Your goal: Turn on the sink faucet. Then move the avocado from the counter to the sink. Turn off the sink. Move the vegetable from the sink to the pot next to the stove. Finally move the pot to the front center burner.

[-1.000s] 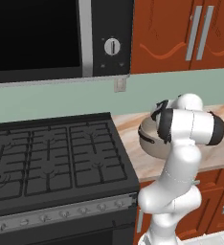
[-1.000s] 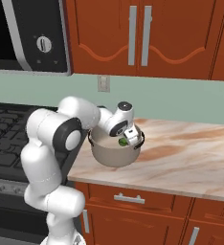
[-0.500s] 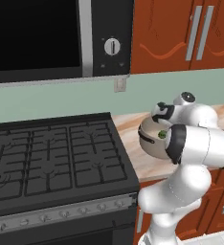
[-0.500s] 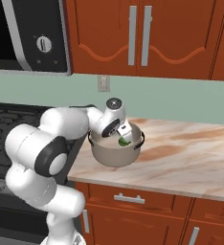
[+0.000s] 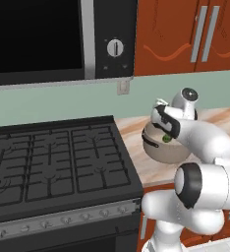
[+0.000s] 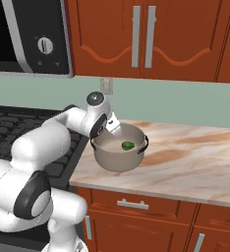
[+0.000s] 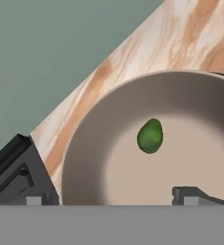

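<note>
The pincer (image 7: 111,196) is spread wide over the pot (image 7: 85,158) and holds nothing. The avocado (image 7: 150,136) lies on the pot floor (clear of both fingertips).

Marbled counter (image 6: 195,157) carries pot (image 6: 118,157), just beside stove (image 5: 53,162).

Both base cameras are looking forward and down from behind the arm, sharing the pot (image 5: 166,147) (image 6: 119,152) on the worktop (image 6: 195,162). The hand camera is peering closely into that pot (image 7: 133,143).
</note>
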